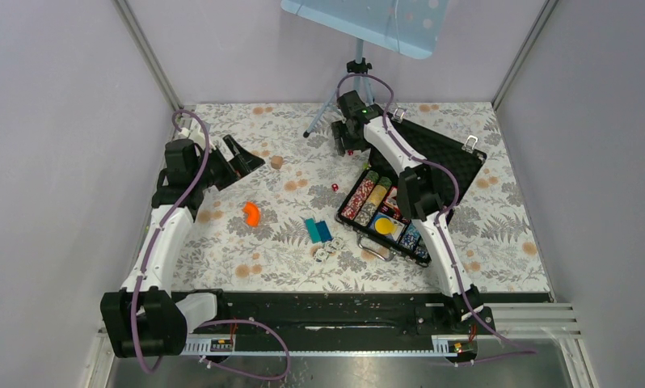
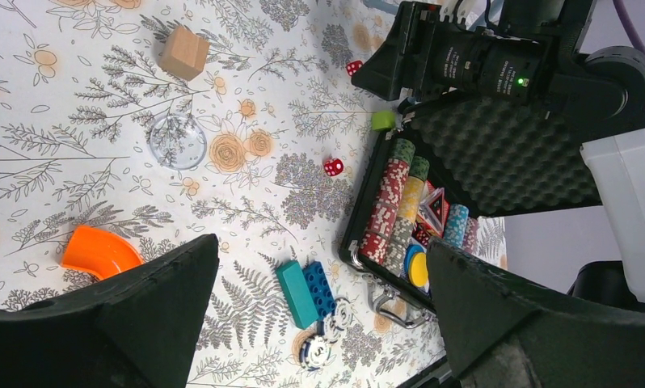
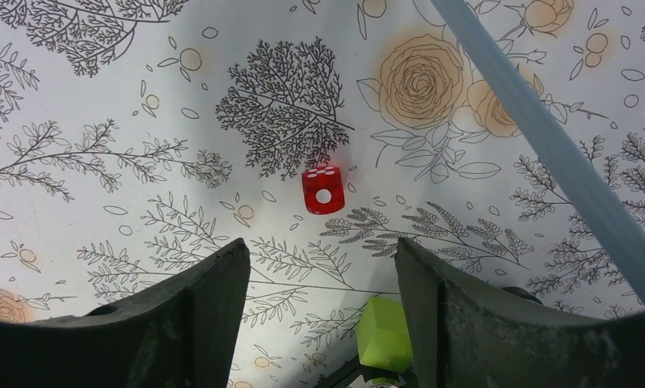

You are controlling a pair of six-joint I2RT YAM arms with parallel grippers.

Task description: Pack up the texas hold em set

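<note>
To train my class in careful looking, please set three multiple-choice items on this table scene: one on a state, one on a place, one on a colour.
1. How is the black textured poker case?
A. Shut and latched
B. Upside down
C. Open, chip rows showing

2. Where does the orange curved plastic piece lie?
A. On the flowered tablecloth, left of the teal and blue toy bricks
B. Inside that case
C. On top of the bricks

3. What colour is the small pipped die ahead of the right hand?
A. Blue
B. Red
C. Yellow

Answers: 1 C, its lid lies back; 2 A, the top view shows it on bare cloth; 3 B, red with white pips.
</note>
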